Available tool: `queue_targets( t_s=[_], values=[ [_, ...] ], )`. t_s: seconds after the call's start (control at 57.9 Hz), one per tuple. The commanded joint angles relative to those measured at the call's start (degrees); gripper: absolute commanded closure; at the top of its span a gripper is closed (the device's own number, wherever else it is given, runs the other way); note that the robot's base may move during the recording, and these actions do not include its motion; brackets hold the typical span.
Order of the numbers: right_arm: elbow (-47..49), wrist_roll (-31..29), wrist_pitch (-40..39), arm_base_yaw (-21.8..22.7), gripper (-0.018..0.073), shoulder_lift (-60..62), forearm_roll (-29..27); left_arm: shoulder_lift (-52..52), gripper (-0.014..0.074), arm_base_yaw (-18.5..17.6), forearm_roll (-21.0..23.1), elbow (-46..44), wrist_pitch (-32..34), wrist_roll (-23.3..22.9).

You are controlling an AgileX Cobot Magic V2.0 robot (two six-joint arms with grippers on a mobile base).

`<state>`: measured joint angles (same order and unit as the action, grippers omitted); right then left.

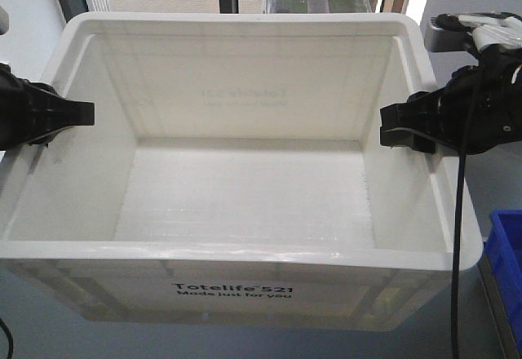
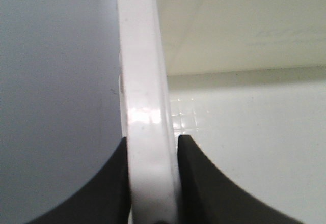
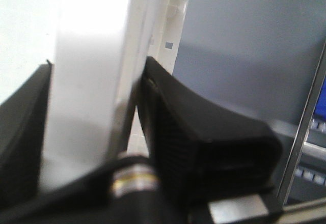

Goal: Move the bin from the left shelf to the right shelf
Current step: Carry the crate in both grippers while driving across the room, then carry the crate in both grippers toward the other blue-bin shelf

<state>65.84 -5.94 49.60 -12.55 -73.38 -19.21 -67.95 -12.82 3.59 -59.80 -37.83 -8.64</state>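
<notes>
I've got the bin (image 1: 236, 20) dead ahead, long axis side to side between my arms; left claw (image 1: 86, 113) clamped on its left rim, right claw (image 1: 387, 126) clamped on its right rim.

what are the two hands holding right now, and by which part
The large white rectangular plastic bin: the left hand is shut on its left rim, the right hand on its right rim.

Grey surface (image 1: 33, 339), white bin (image 1: 245, 251) above it, blue tote (image 1: 507, 269) at right
</notes>
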Motion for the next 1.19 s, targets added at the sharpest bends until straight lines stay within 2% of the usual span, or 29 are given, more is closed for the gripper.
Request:
queue_targets(
  t_s=[0.0, 1.175],
  values=[
    [2.2, -2.4, -5.0, 0.0, 0.0564, 2.4, -2.2, 2.3, 0.0603, -0.3, 1.3, -2.2, 7.4, 0.9],
    [2.2, -2.4, -4.9, 0.0, 0.0564, 2.4, -2.2, 2.1, 0.0603, -0.3, 1.3, -2.2, 7.5, 0.9]
  ],
)
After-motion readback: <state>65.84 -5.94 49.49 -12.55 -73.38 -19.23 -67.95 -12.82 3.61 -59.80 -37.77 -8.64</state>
